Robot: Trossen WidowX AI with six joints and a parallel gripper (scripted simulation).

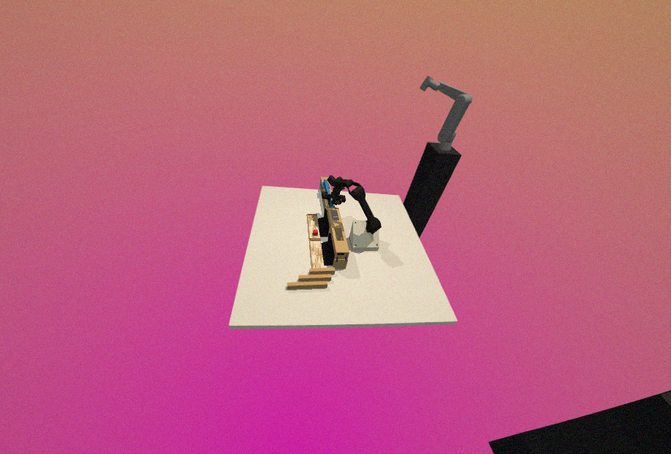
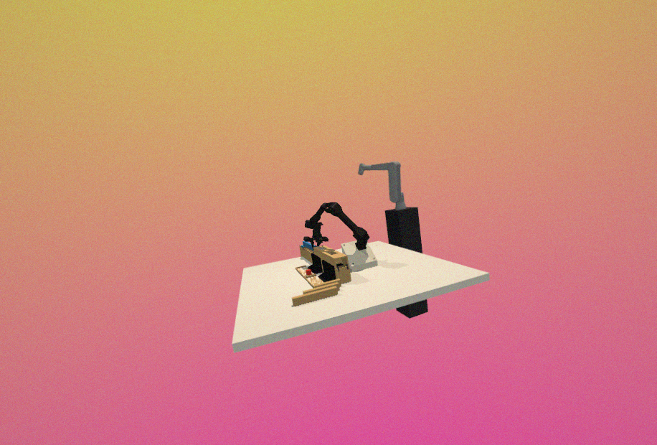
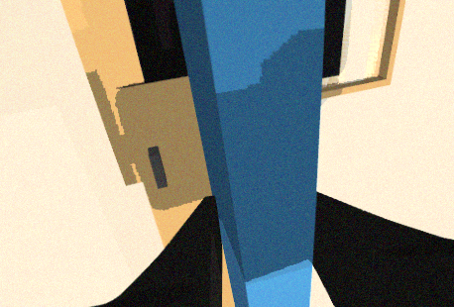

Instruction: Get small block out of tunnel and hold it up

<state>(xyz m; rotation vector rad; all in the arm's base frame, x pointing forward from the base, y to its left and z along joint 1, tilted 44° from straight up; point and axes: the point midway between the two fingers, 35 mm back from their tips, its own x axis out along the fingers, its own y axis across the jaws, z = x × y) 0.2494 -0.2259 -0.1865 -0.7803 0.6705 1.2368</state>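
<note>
The gripper [image 1: 332, 201] [image 2: 316, 244] [image 3: 251, 199] is clamped on the blue handle [image 1: 326, 188] [image 2: 307, 245] [image 3: 271, 163], a dark finger on either side of it. The handle lies along the far end of the tan tunnel [image 1: 341, 244] [image 2: 338, 255] [image 3: 170, 109], the end away from the loose rods [image 1: 308, 284] [image 2: 314, 296]. Beside the tunnel, on the side away from the arm's pale base [image 1: 357, 243] [image 2: 366, 263], is a shallow tray [image 1: 310, 215] [image 2: 299, 268] [image 3: 389, 59] with a red cube [image 1: 315, 232] [image 2: 308, 272] in it. That cube seems to lie outside the tunnel; the block to be fetched is probably within it, though the views are too small to confirm. The step in hand looks like working the handle; next calls for a straight slide along the tunnel's length, without twisting, until the block can be reached.
</note>
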